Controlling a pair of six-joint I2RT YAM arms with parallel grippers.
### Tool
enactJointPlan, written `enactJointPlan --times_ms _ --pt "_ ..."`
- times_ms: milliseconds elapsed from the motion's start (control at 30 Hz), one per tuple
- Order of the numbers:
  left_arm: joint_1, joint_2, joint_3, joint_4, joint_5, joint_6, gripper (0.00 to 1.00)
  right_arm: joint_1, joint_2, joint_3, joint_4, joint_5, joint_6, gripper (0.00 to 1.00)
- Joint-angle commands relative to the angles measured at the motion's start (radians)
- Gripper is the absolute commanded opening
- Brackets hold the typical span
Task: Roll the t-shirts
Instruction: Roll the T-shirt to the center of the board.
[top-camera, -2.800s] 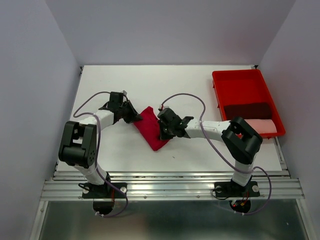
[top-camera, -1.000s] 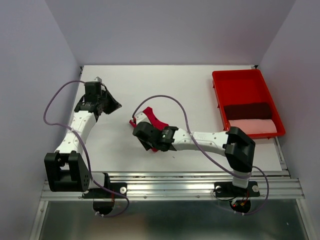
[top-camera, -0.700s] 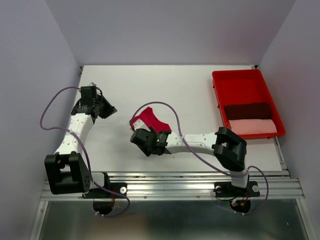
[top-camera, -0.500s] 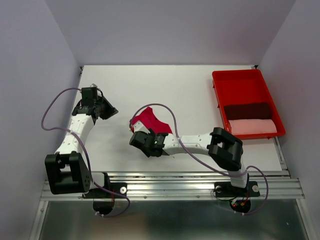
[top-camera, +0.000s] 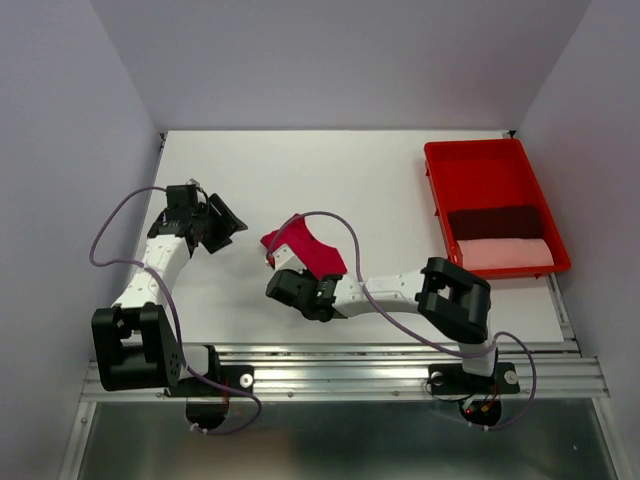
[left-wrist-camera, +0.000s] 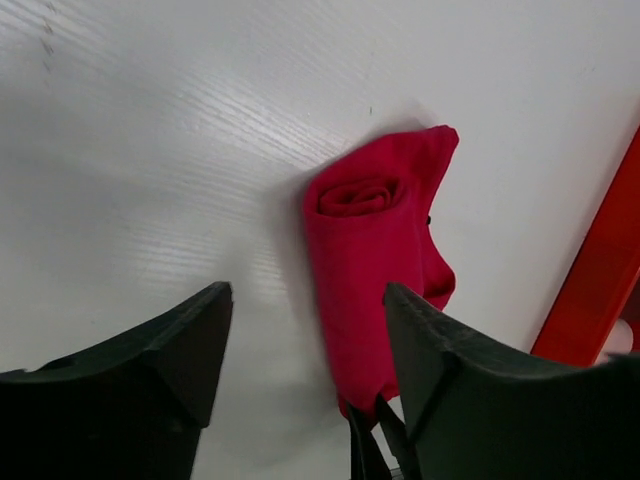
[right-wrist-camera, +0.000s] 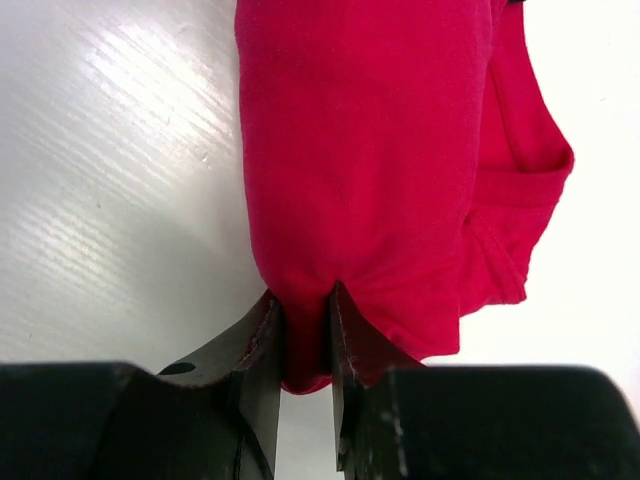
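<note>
A crimson-red t-shirt (top-camera: 308, 250) lies rolled on the white table, left of centre; the roll's spiral end (left-wrist-camera: 358, 195) shows in the left wrist view. My right gripper (top-camera: 304, 274) is at its near end, shut on a pinch of the red t-shirt (right-wrist-camera: 370, 150), with cloth bunched between the jaws of the right gripper (right-wrist-camera: 302, 312). My left gripper (top-camera: 226, 228) hovers to the shirt's left, apart from it. In its own view the left gripper (left-wrist-camera: 306, 305) is open and holds nothing.
A glossy red tray (top-camera: 478, 172) stands at the back right, its edge (left-wrist-camera: 598, 275) also in the left wrist view. In it lie a rolled dark maroon t-shirt (top-camera: 495, 220) and a pale pink t-shirt (top-camera: 506, 252). Purple cables loop above both arms.
My left gripper has opened and shifted up and a little left, away from the shirt. My right gripper has moved to the roll's near end and closed on it.
</note>
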Motion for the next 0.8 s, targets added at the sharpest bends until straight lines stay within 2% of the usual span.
enactJointPlan --times_ms 0,100,233,333,500,767 --pt "0.002 -0.052 -0.043 0.048 0.056 0.011 0.76 -0.021 -0.076 -0.069 0.118 -0.166 0.012 0.01" --pt "0.000 -0.074 -0.084 0.063 0.075 0.010 0.83 -0.033 -0.106 -0.100 0.157 -0.295 0.030 0.01" --pt "-0.007 -0.103 -0.152 0.098 0.101 -0.007 0.86 -0.078 -0.155 -0.141 0.218 -0.467 0.064 0.01" --pt "-0.016 -0.112 -0.216 0.138 0.122 -0.029 0.89 -0.102 -0.166 -0.152 0.236 -0.524 0.079 0.01" --pt "-0.030 -0.094 -0.314 0.299 0.183 -0.087 0.97 -0.142 -0.189 -0.181 0.279 -0.674 0.101 0.01" --pt "-0.121 -0.006 -0.318 0.405 0.170 -0.119 0.97 -0.188 -0.206 -0.210 0.322 -0.816 0.116 0.01"
